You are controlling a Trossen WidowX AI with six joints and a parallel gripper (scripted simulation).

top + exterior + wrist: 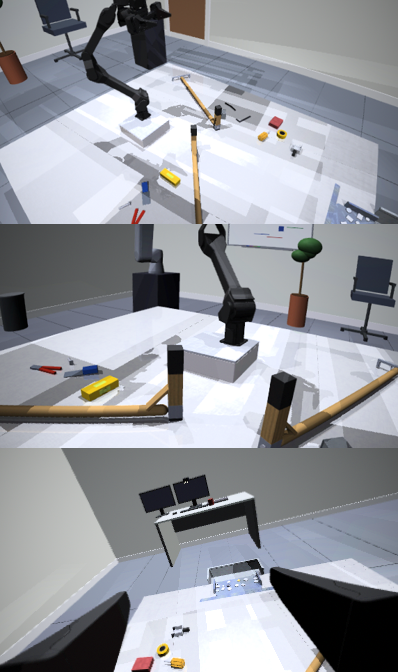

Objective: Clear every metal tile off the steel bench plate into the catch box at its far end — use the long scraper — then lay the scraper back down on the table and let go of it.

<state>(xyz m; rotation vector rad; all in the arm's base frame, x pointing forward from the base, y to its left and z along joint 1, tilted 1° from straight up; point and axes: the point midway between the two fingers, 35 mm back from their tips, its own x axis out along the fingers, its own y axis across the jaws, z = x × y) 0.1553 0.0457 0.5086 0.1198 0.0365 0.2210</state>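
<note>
My gripper (163, 19) (213, 226) (200, 585) is open and empty, raised high above the table. One long wooden-handled tool (196, 177) (83, 410) lies on the table with a black-topped upright grip; its far end is out of view. Another (197, 99) (334, 408) has a similar grip and a pale open-frame head. I cannot tell which is the long scraper. The bluish steel plate (333, 203) is at the table's far end, also in the wrist view (225, 593). Several small pale tiles (348, 210) lie on it. The dark catch box (235, 568) is just beyond it.
A yellow box (170, 177) (100, 388), blue-handled tool (145, 186) (90, 369) and red-handled pliers (50, 368) lie on one side. A red block (275, 122) (142, 664), orange item (262, 136) (177, 663), yellow tape roll and small clamp-like item (296, 147) lie on the other.
</note>
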